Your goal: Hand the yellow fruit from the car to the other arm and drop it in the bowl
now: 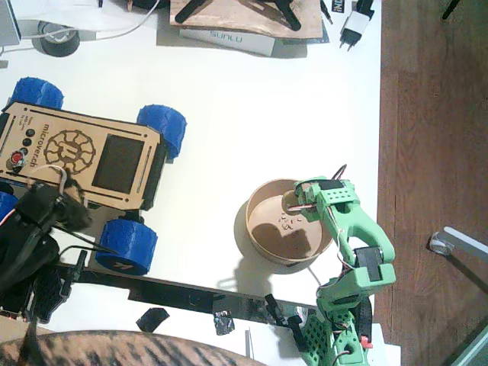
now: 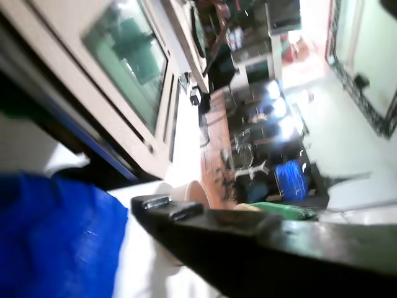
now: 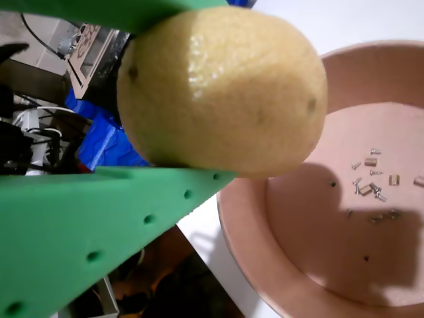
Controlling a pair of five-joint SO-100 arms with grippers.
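Observation:
The yellow fruit [image 3: 222, 89] is pinched between the two green fingers [image 3: 99, 225] of my right gripper [image 1: 296, 200], which is shut on it. It hangs over the far side of the tan bowl [image 3: 265, 265], above a few crumbs. In the fixed view the green arm reaches over the bowl [image 1: 259, 236] and its gripper hides the fruit. The plywood car [image 1: 76, 152] with blue wheels stands at the left. My black left gripper [image 1: 61, 200] sits at the car's near edge; a wrist view shows one black finger [image 2: 248, 242] beside a blue wheel [image 2: 56, 236].
A black strip [image 1: 191, 293] runs along the table's front. The table ends at the right, with wooden floor [image 1: 435, 114] beyond. A boxed item [image 1: 229, 36], a tape roll [image 1: 57, 38] and a plug [image 1: 352, 27] lie at the back. Striped fabric [image 1: 114, 349] shows at the bottom edge.

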